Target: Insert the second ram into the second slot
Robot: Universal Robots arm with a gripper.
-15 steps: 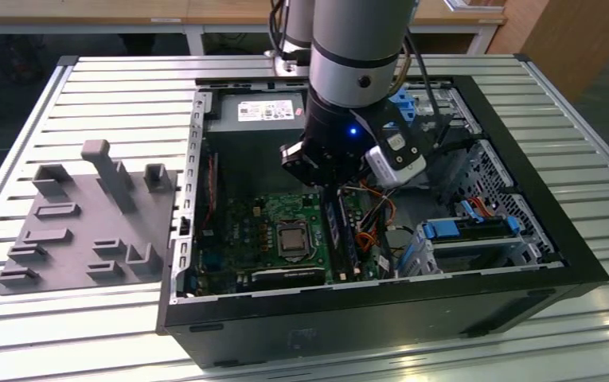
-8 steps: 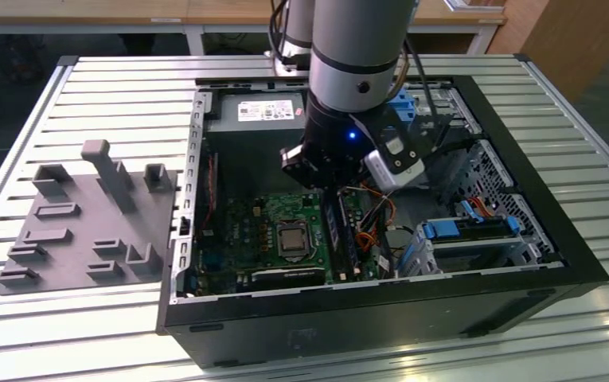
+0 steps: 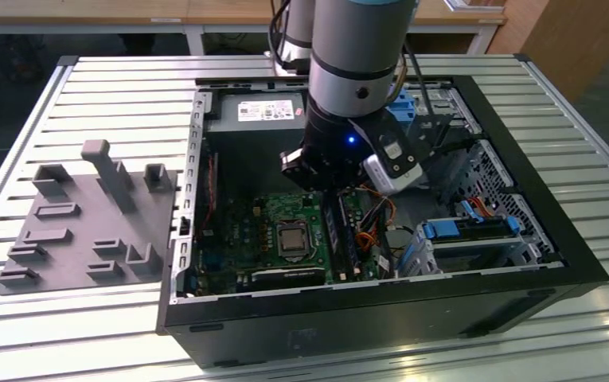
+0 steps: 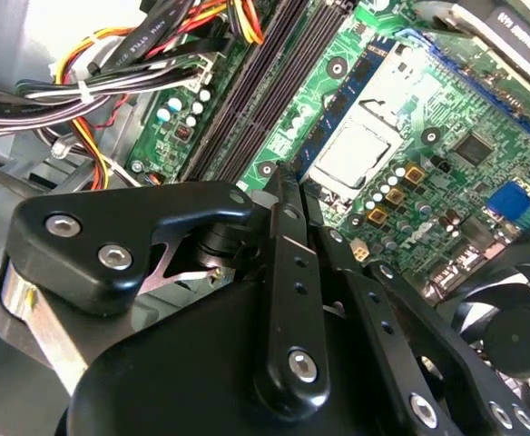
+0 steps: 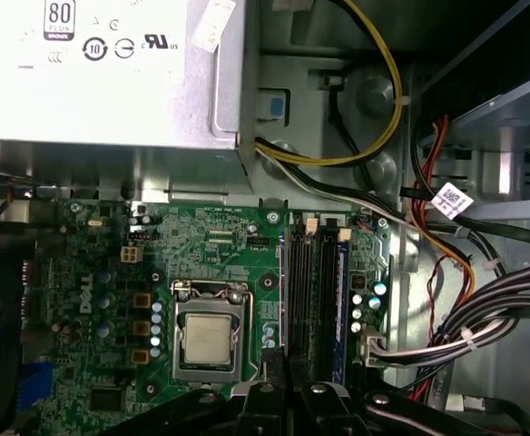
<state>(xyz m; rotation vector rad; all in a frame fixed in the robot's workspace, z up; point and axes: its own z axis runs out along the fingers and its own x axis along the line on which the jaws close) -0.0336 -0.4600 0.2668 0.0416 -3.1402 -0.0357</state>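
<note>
The arm (image 3: 357,56) reaches down into the open case (image 3: 565,239) on the slatted surface (image 3: 123,87). Its fingers (image 5: 265,401) are low over the board (image 5: 238,245), at one end of the memory slots. In the first wrist view the fingers sit close together with only a thin gap between them. Nothing blue shows in that gap, but the second wrist view shows them holding a blue stick on edge, the second ram.

The other blue stick in sight stands on edge in the slot nearest the cables (image 5: 483,309), the slot farthest from the CPU (image 5: 208,341). Its long axis runs with the slots, away from the fingers toward the power supply (image 5: 111,82). It lies just to the cable side of the finger gap, which lines up instead with a dark slot (image 5: 297,300) nearer the CPU. Whether the stick is fully latched cannot be told.
</note>
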